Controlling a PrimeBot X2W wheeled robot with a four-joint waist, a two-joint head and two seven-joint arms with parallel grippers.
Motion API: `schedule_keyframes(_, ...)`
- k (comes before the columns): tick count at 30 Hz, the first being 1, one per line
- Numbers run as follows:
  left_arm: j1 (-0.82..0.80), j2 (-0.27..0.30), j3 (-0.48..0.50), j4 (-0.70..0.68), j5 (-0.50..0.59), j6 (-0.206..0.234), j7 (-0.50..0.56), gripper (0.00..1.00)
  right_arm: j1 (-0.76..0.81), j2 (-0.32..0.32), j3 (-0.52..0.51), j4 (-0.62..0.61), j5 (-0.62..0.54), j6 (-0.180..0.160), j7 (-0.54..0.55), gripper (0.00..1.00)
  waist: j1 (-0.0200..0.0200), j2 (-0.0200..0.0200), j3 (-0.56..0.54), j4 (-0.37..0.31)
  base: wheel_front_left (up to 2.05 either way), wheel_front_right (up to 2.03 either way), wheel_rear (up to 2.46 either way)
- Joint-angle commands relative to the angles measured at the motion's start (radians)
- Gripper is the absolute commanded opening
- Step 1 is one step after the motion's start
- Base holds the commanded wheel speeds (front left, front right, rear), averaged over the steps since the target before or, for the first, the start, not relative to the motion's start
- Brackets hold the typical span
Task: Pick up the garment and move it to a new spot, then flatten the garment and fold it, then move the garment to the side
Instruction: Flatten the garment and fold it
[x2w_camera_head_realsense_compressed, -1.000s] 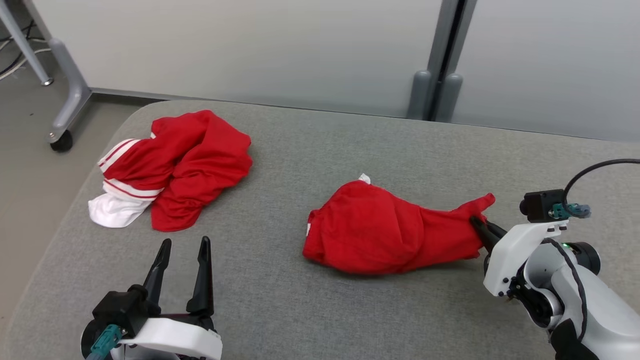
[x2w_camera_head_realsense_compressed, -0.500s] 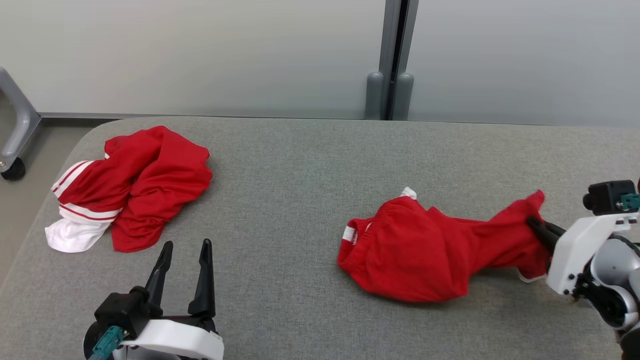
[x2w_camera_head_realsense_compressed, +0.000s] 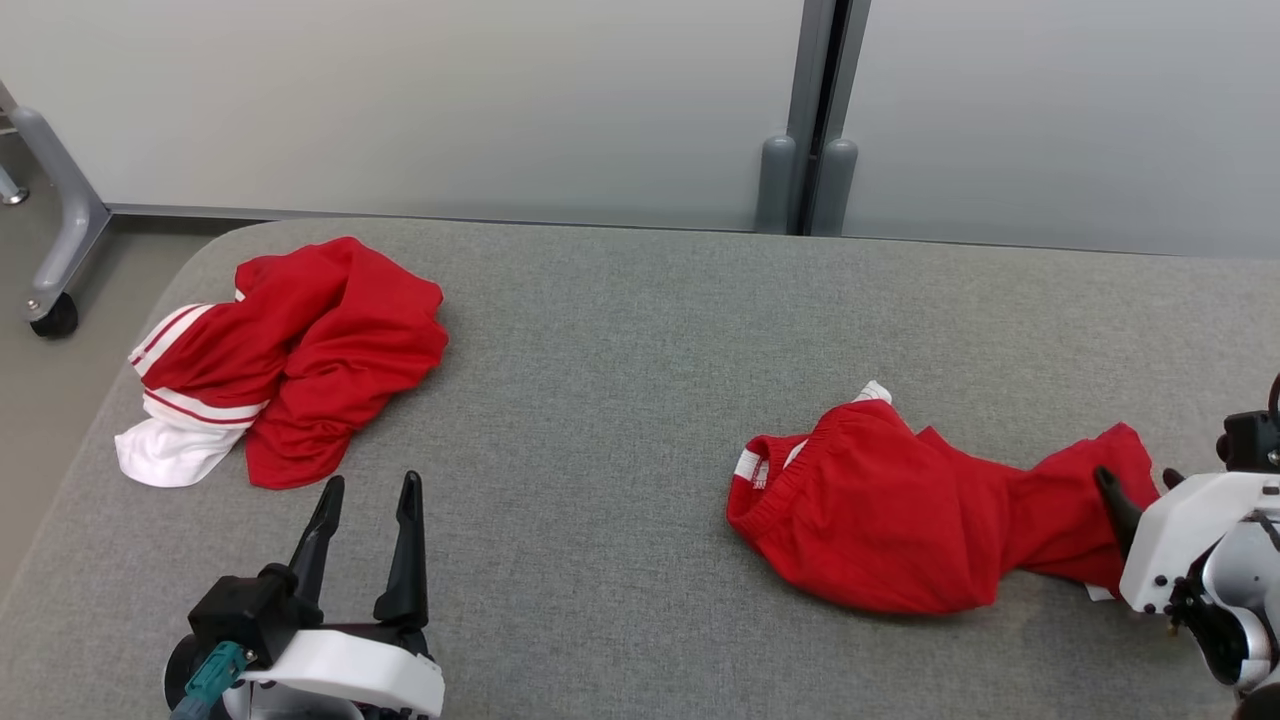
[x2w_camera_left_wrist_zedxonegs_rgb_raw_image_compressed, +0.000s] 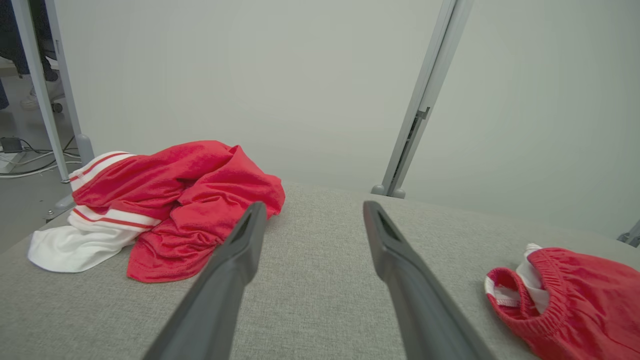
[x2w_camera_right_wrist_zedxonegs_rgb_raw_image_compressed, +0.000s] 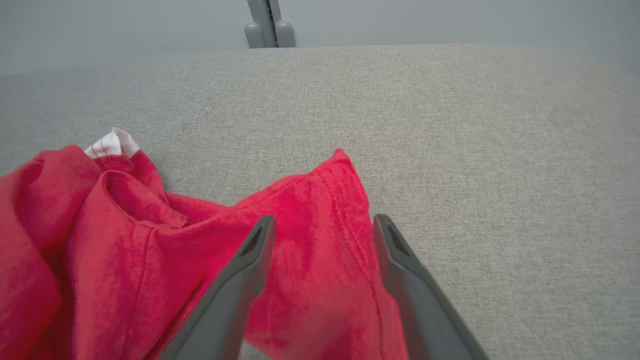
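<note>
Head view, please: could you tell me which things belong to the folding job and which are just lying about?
Job: red shorts, right gripper open over one leg end, grey table.
Lying about: crumpled red-and-white garment at the table's left, wheeled frame leg on the floor.

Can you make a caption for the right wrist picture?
Open right hand over a corner of the red garment on the grey surface.

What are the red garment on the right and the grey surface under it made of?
Red garment: thin, soft cloth, perhaps polyester; it creases loosely and shines faintly. Grey surface: matte woven upholstery fabric, by its fine speckled weave.
</note>
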Motion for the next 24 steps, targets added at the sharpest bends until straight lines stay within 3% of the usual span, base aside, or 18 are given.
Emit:
schedule_keyframes(1,-0.003,0.004,0.005,0.002,0.009,0.002,0.000,1.00,-0.007,0.007,-0.013,0.000,-0.018,0.000,-0.026,1.00,0.0000,0.0000,-0.008,-0.004,0.00,0.00,0.00)
schedule_keyframes(11,0.009,0.008,-0.005,-0.009,0.011,0.007,0.004,1.00,0.048,0.072,-0.060,-0.144,-0.089,0.000,-0.201,1.00,0.0000,0.0000,-0.037,-0.043,0.00,0.00,0.00)
schedule_keyframes(20,-0.014,0.024,-0.025,-0.025,0.014,0.001,0.041,1.00,0.108,0.135,-0.038,-0.278,-0.115,0.000,-0.298,1.00,0.0000,0.0000,-0.041,-0.100,0.00,0.00,0.00)
schedule_keyframes(24,-0.061,0.033,-0.072,-0.013,-0.012,-0.043,0.172,1.00,0.124,0.158,-0.014,-0.300,-0.111,0.000,-0.309,1.00,0.0000,0.0000,-0.027,-0.141,0.00,0.00,0.00)
